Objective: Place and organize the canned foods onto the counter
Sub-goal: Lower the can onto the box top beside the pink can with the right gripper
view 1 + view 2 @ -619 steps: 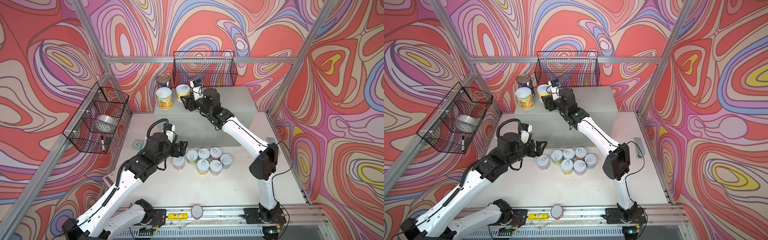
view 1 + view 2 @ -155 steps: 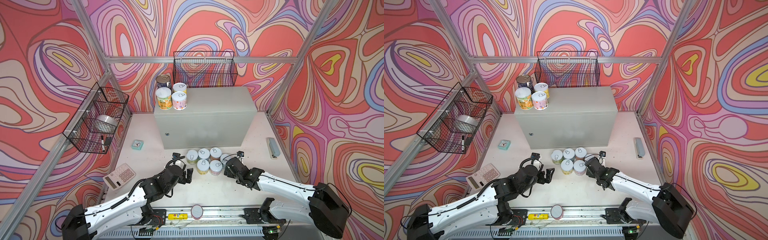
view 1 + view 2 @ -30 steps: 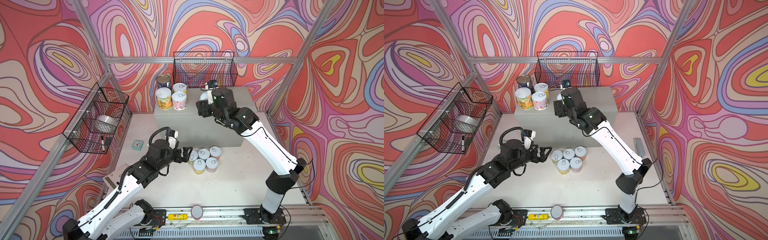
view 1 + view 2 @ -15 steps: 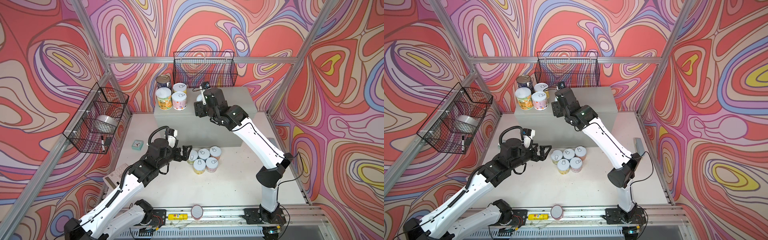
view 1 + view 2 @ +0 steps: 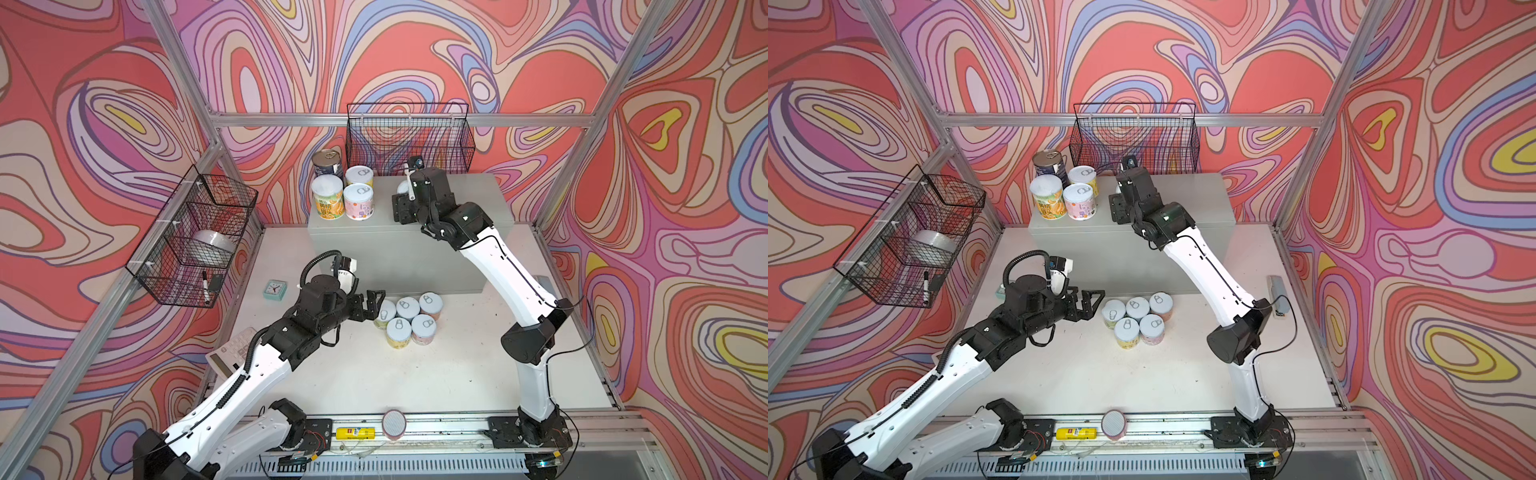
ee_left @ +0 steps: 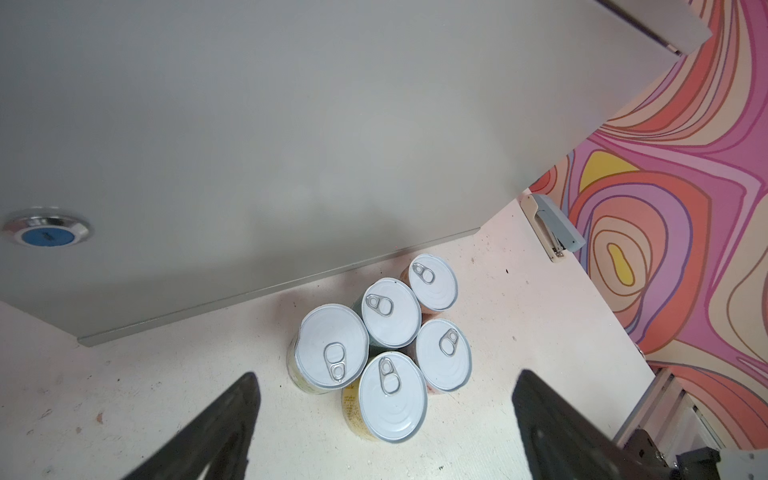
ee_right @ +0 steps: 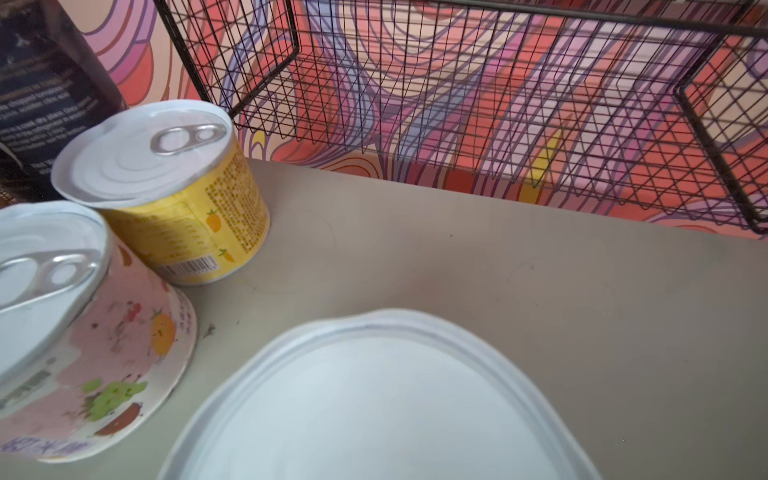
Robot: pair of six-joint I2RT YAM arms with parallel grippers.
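**Fig.** Right fingers (image 5: 399, 210) pinched a short can (image 7: 374, 407), upright, cylinder axis vertical, lid facing up, at the top of the grey table (image 5: 469, 195) near four standing cans (image 5: 359, 201); contact with it unclear. Left fingers (image 6: 216, 428), spread wide, hovered beside five upright cans (image 5: 405, 318) on the white base (image 5: 457, 365).

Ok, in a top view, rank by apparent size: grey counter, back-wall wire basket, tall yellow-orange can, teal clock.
1. the counter, largest
2. the wire basket
3. the tall yellow-orange can
4. the teal clock, smallest; the can stands higher, nearer the camera, so true sizes may differ.
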